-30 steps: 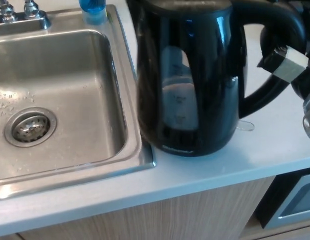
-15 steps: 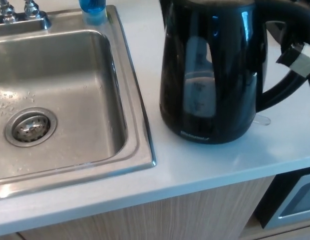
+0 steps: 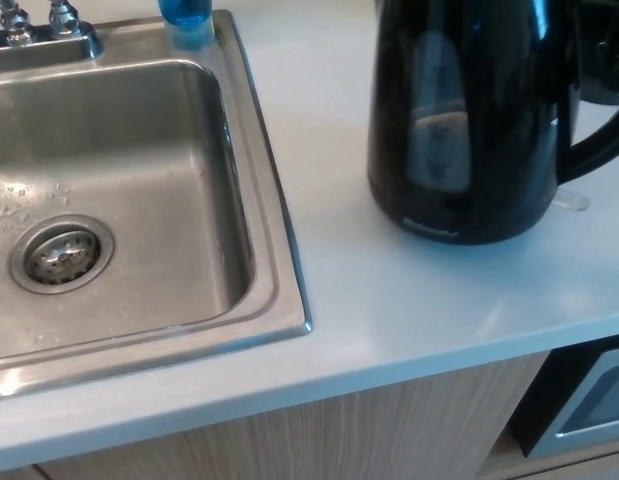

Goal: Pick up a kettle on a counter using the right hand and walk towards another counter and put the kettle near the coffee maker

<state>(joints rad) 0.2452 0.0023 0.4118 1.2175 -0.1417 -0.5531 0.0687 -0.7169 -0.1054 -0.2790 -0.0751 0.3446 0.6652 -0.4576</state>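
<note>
Neither hand shows clearly, so whether the fingers are open, closed or holding anything cannot be told. The right hand comes in at the right edge of the head view, and only a dark part of it shows there, by the kettle's handle. The left hand is out of view.

There is one kettle point(image 3: 469, 120). It is glossy black and upright, at the upper right, on the white counter point(image 3: 389, 300). Its top is cut off by the upper edge. Its handle curves off toward the right edge, the side nearest where the right fingers would be. A small clear tab sticks out at its base on that side. Whether the base rests fully on the counter cannot be told.

Away from that side, well apart from the kettle, lies one steel sink point(image 3: 279, 280), with one round drain strainer point(image 3: 59, 255) in its basin. Two metal tap handles point(image 3: 29, 20) stand at the sink's far left corner. One blue bottle point(image 3: 184, 18) stands on the sink's back rim.

Below the counter's near edge runs a pale wood cabinet front point(image 3: 319, 440). One appliance point(image 3: 589, 400) with a grey front is at the lower right corner.
</note>
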